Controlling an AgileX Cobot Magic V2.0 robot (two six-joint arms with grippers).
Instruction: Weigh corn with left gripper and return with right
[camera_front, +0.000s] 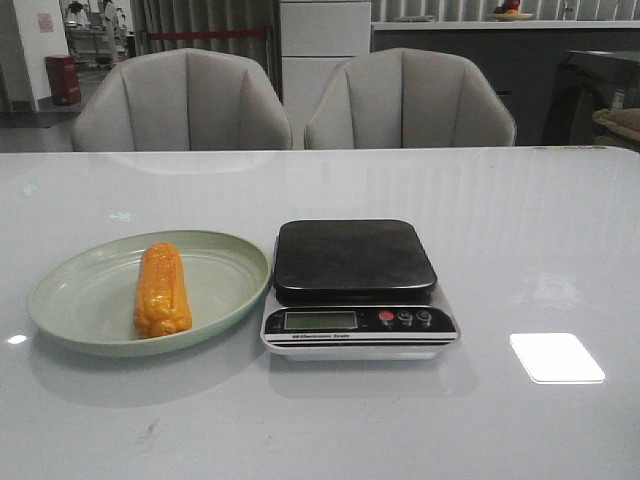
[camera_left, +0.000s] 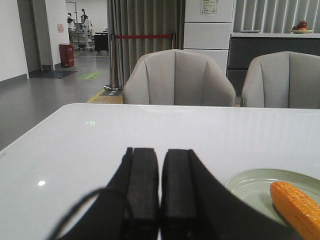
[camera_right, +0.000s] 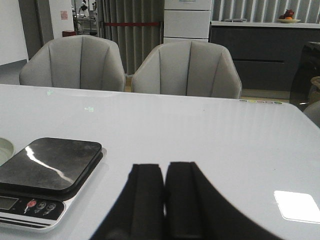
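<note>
Orange-yellow corn (camera_front: 162, 290) on green plate (camera_front: 70, 300), kernel rows, blunt ends, both hands part open, empty

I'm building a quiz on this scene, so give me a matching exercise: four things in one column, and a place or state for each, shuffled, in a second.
Things:
1. corn
2. scale
3. plate
4. left gripper

Places or states:
A. part open, holding nothing
B. lying on the plate
C. pale green, at the left on the table
D. pan bare, right of the plate

Pairs: 1-B, 2-D, 3-C, 4-A
</note>
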